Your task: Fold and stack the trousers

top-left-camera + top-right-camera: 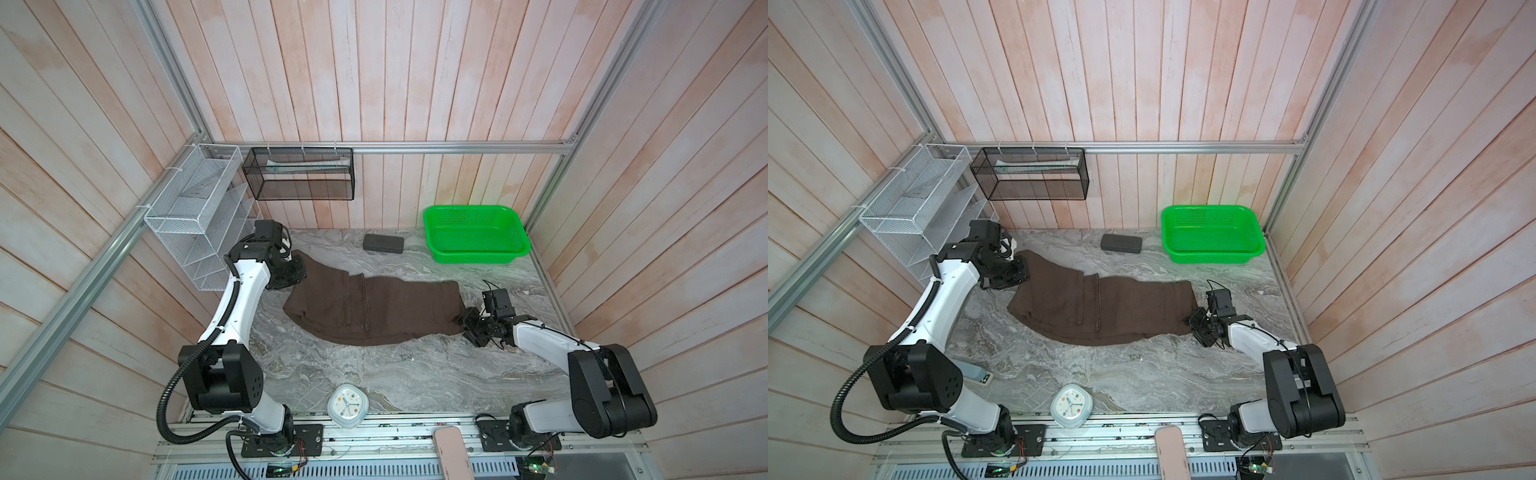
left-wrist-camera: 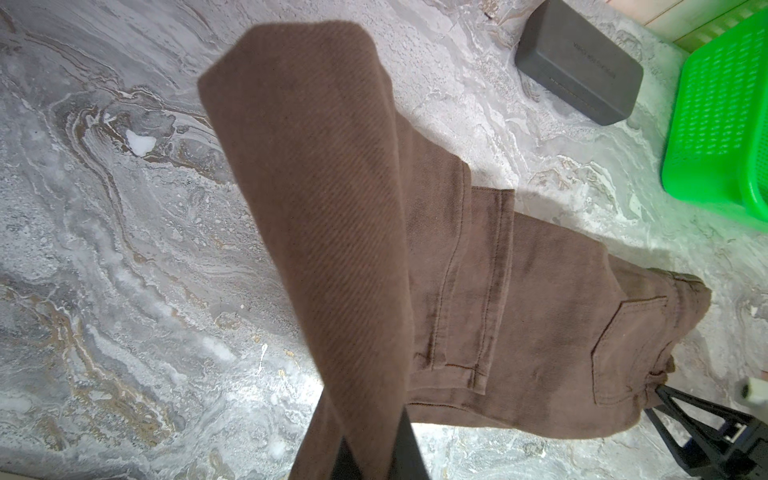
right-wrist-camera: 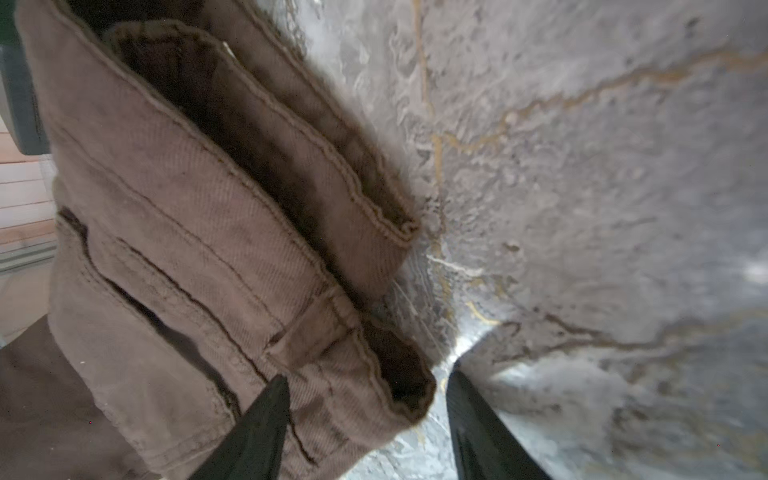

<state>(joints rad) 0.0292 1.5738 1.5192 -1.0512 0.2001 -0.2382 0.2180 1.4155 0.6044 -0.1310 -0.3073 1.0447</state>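
- At the far left of the table, my left gripper [image 1: 297,272] — jaws closed on a fold of the trousers [image 1: 370,307]. In the left wrist view the brown cloth rises off the marble and runs in between the fingers [image 2: 411,453].
- At the right end of the cloth, my right gripper [image 1: 467,326] — jaws apart and low over the table. In the right wrist view one finger [image 3: 257,424] sits over the waistband [image 3: 232,232] corner and the other over bare marble, so I see nothing pinched.
- Trousers: one pair, dark brown, stretched across the middle of the marbled table [image 1: 374,374]. The waist end is by my right gripper, a leg hem [image 2: 494,291] lies on top near the middle, and a back pocket [image 2: 623,353] faces up.
- Case [image 1: 383,243]: dark grey, flat on the table beyond the trousers and apart from them.
- Basket [image 1: 476,237]: green, in the far right corner, near the case.
- Clock [image 1: 348,405]: white, at the near edge, well apart from the cloth.
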